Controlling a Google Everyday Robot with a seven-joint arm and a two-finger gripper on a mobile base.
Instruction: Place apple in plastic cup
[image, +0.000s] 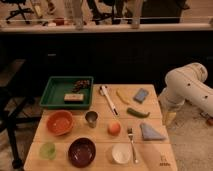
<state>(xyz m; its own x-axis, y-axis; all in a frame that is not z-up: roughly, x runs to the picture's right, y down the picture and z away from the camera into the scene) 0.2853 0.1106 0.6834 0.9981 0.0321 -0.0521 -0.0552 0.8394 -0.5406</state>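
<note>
The apple (114, 128), small, round and orange-red, sits on the wooden table (160, 157) near its middle, between a metal cup and a fork. The plastic cup (48, 150), short and translucent light green, stands upright at the table's front left corner. The white arm (187, 85) reaches in from the right. My gripper (169, 116) hangs down beside the table's right edge, well to the right of the apple and far from the cup. It holds nothing that I can see.
An orange bowl (60, 122), metal cup (91, 118), dark bowl (81, 151) and white cup (121, 153) stand near the apple and plastic cup. A fork (131, 142), grey cloth (150, 132), green pepper (137, 112), blue sponge (141, 95) and green tray (50, 95) also lie on the table.
</note>
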